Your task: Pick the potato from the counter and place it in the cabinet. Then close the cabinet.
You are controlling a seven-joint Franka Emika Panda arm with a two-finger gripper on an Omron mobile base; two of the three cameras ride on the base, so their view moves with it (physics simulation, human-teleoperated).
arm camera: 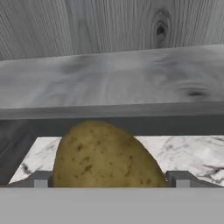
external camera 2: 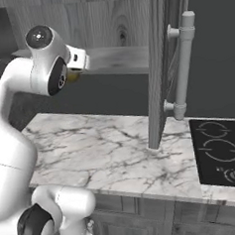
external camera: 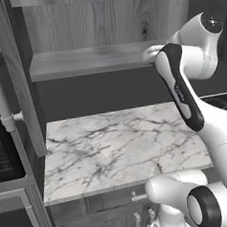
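A mottled olive-yellow potato [arm camera: 105, 157] sits between my two fingertips, and my gripper [arm camera: 109, 180] is shut on it. In the right base view a sliver of the potato [external camera 2: 73, 77] peeks out under the hand. My gripper [external camera: 151, 53] hovers at the front lip of the cabinet shelf [external camera: 87, 60], just outside the opening. The cabinet [arm camera: 109, 26] stands open, with its grey woodgrain shelf [arm camera: 113, 83] straight ahead and slightly above the potato. Below lies the white marble counter [external camera: 113, 144].
The left cabinet door [external camera: 17, 79] swings out over the counter's left end, and the right door [external camera 2: 158, 62] with its silver bar handle [external camera 2: 183, 65] hangs open near the arm. A black stovetop [external camera 2: 221, 152] lies to the right. Drawers [external camera: 117, 201] sit under the counter.
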